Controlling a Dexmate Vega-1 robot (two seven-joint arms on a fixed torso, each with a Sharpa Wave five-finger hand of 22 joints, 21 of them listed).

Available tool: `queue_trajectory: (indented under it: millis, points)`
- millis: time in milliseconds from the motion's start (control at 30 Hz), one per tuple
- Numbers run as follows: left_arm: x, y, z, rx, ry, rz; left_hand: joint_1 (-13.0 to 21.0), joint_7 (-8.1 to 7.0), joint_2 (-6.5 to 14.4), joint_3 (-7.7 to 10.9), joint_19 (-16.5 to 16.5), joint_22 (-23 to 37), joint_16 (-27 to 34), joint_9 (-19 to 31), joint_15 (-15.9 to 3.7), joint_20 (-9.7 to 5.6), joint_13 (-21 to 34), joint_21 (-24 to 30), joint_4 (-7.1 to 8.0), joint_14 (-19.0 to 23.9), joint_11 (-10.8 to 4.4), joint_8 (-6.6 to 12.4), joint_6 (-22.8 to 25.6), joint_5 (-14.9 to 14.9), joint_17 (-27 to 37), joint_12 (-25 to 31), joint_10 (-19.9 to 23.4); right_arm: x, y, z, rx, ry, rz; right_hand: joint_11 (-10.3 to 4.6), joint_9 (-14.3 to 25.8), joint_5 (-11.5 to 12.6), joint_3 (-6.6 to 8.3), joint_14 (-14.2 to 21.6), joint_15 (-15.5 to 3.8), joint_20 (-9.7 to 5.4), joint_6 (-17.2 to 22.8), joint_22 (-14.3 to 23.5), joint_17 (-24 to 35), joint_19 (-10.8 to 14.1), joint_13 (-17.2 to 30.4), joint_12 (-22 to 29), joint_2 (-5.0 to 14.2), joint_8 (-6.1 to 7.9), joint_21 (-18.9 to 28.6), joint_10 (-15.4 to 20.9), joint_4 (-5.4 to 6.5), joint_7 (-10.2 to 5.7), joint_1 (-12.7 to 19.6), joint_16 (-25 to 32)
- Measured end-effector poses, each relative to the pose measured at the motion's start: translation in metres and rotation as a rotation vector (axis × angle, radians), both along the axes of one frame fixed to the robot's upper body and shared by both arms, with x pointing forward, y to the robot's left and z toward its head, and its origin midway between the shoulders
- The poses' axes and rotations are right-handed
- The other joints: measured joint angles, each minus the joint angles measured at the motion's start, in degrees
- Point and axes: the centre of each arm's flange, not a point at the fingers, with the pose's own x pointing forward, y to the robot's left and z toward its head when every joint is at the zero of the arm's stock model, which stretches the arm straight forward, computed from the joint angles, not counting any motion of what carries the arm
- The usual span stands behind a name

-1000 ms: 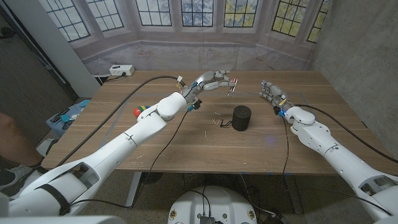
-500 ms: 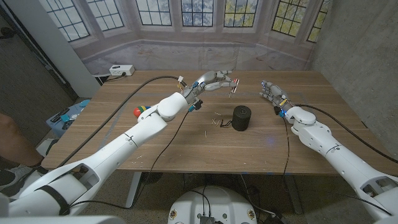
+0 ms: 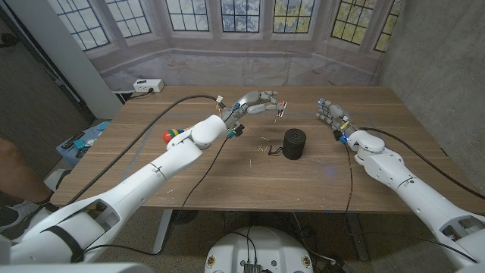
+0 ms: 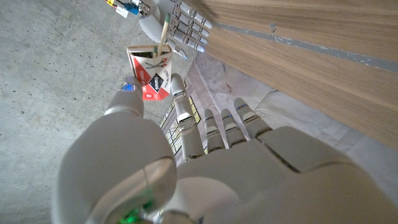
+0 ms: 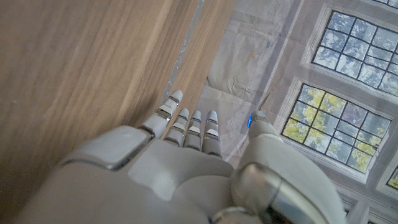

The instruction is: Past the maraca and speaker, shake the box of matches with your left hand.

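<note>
Far left on the table (image 3: 189, 182): the maraca (image 3: 170, 136), red and green head poking out just beside your left forearm, mostly hidden behind it. Your left arm runs diagonally across the table. Your left hand (image 3: 254, 102) is up off the wood, past the maraca, pinching the box of matches (image 3: 280, 108) between thumb and a fingertip; the other fingers (image 4: 217, 127) reach out alongside. Left wrist view shows the box (image 4: 151, 73) is red and white, drawer slid partly out, one matchstick (image 4: 163, 32) sticking out of the open end.

Below the box, loose matches (image 3: 265, 146) lie scattered on the wood, just left of the speaker (image 3: 293, 143). Speaker is a black cylinder, upright, mid-table, nearer you than the box.

Right side: your right hand (image 3: 330, 116) is just right of mid-table, a little beyond the speaker and to its right, holding nothing, fingers straight and close together. It doesn't touch the wood.
</note>
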Motion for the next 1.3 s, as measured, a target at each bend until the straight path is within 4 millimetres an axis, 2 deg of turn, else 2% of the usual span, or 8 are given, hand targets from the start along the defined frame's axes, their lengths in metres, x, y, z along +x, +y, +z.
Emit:
queue_trajectory:
  millis: [1033,1300]
  points:
    - [0.042,0.044,-0.018,0.040,0.063,0.210,0.01,-0.08,0.00,-0.24,0.00,0.00,0.00,-0.03,0.00,0.00,0.00,0.00,-0.24,0.00,0.00,-0.39,-0.09,0.00,0.00,0.00,-0.01,0.012,0.017,-0.004,-0.001,0.024,0.030,0.00,0.00,0.00,0.00,0.00,0.00,0.00,0.11,0.00,0.00,0.00,0.00,0.00,0.00,0.00,0.00,0.00,0.00,0.11,0.00,0.00]
    - [0.051,0.058,-0.024,0.045,0.090,0.260,0.01,0.09,0.00,-0.24,0.00,0.00,0.00,-0.03,0.00,0.00,0.00,0.00,-0.24,0.00,0.01,-0.50,-0.54,0.00,0.00,0.00,-0.02,0.019,0.023,-0.002,-0.006,0.031,0.042,0.53,0.00,0.00,0.00,0.00,0.00,0.00,0.11,0.00,0.00,0.00,0.00,0.00,0.00,0.00,0.00,0.09,0.00,0.11,0.00,0.00]
